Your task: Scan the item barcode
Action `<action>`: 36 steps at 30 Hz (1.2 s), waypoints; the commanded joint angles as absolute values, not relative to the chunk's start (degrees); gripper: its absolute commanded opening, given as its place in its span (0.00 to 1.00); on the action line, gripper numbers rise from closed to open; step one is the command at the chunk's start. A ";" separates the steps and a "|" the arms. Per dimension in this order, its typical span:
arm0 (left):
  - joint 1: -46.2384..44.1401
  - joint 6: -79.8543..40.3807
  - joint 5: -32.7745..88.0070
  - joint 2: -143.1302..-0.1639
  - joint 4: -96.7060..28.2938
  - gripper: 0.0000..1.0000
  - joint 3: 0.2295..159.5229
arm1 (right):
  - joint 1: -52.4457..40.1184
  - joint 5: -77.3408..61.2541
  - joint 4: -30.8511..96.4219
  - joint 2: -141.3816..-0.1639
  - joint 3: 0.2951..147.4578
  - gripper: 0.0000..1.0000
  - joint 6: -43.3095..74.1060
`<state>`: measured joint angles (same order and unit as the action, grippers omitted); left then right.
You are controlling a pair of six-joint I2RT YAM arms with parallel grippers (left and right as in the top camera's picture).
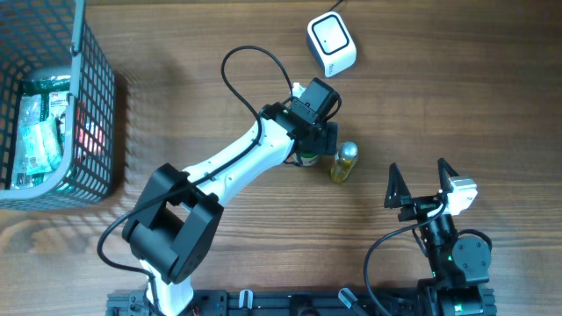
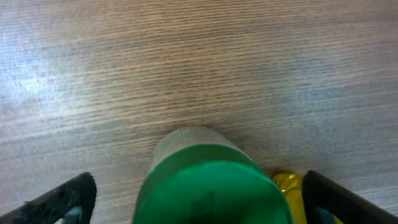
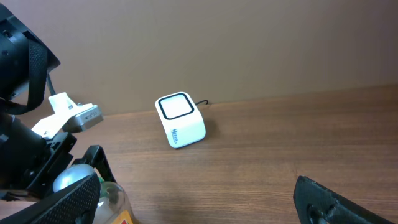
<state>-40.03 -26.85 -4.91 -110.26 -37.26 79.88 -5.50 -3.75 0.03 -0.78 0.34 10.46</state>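
Note:
A bottle with a green cap (image 2: 211, 186) stands on the wooden table, seen from above between my left gripper's fingers (image 2: 62, 199). My left gripper (image 1: 307, 156) is open, with table showing on both sides of the cap. In the overhead view the arm hides most of that bottle. A yellow bottle (image 1: 344, 162) stands right beside it, also in the left wrist view (image 2: 287, 185). The white barcode scanner (image 1: 331, 44) sits at the far middle of the table, and shows in the right wrist view (image 3: 180, 120). My right gripper (image 1: 421, 186) is open and empty at the near right.
A dark wire basket (image 1: 92, 79) with packaged goods stands at the far left. The scanner's cable runs off the far edge. A black cable loops over the left arm (image 1: 237, 162). Bare wood lies between the yellow bottle and the right gripper.

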 commanded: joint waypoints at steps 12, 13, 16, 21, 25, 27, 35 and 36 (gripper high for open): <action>-16.38 -7.40 -13.30 -95.26 -56.40 1.00 113.67 | -5.67 -2.98 -0.12 -0.43 0.30 1.00 10.90; -11.18 -5.78 -15.68 -93.49 -56.42 1.00 113.69 | -5.67 -2.98 -0.12 -0.43 0.30 0.99 10.87; 0.05 -2.92 -16.40 -91.90 -56.71 1.00 113.67 | -5.67 -2.98 -0.12 -0.43 0.30 1.00 10.87; 18.90 -2.96 -14.17 -93.38 -57.34 1.00 113.58 | -5.67 -2.98 -0.12 -0.43 0.30 1.00 10.87; 27.68 -0.71 -7.27 -97.56 -57.84 1.00 113.36 | -5.67 -2.98 -0.12 -0.43 0.30 1.00 10.87; 30.26 1.74 -7.33 -100.71 -59.05 1.00 112.88 | -5.67 -2.98 -0.12 -0.43 0.30 1.00 10.87; 34.85 7.33 -7.25 -115.33 -61.84 1.00 109.36 | -5.67 -2.98 -0.12 -0.43 0.30 1.00 10.87; 34.85 7.35 -7.27 -116.49 -61.84 1.00 109.10 | -5.67 -2.98 -0.12 -0.43 0.30 1.00 10.90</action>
<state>34.50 4.54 -8.19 -112.90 -61.60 110.39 -5.50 -3.75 0.03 -0.78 0.34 10.46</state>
